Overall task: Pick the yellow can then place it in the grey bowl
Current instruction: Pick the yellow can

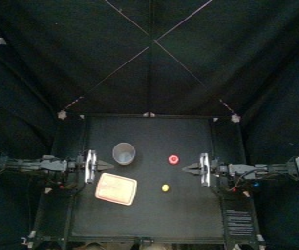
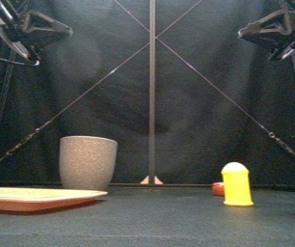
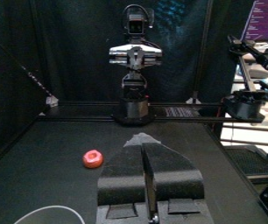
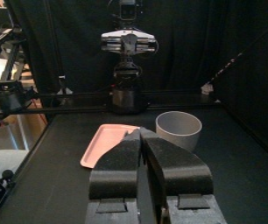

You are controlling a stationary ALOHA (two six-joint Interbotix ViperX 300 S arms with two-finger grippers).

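We find the small yellow round-topped can [image 2: 238, 183] standing upright on the black table [image 1: 192, 135], right of centre and toward the front, clear above for a grasp. A small red toy [image 1: 175, 158] sits just behind it. The tall grey speckled cup [image 2: 89, 161] stands open-mouthed further left, with the flat pink tray [image 1: 115, 188] lying before it. Both arms rest at the table's sides. The left gripper [image 3: 146, 156] and right gripper [image 4: 144, 140] each hold their jaws pressed together on nothing. The can lies well apart from both, nearer the right, which we judge better placed to fetch it.
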